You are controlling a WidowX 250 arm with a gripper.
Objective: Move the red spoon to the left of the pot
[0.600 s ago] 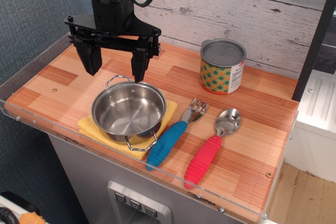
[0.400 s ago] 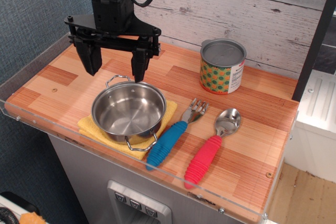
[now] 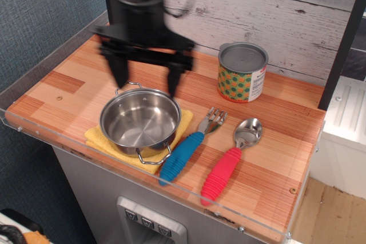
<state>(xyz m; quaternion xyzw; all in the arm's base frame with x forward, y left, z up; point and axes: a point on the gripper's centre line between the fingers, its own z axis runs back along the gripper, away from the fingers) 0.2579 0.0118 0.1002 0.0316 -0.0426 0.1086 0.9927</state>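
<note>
Since before, gripper (image 3: 146,78) shifts right above the one pot (image 3: 140,122), blurred, jaws apart; one red spoon (image 3: 230,159) lies right of it.

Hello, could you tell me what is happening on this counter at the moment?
A robot arm's open, empty gripper hangs blurred above the far rim of the pot, which sits on a yellow cloth. The red spoon lies untouched to the pot's right, beyond a blue fork. A patterned can stands behind.

Black arm descending vertically from the top edge — motion-blurred — with its gripper (image 3: 146,78) pointing downward, the two fingers (image 3: 119,72) spread wide apart and holding nothing.
</note>
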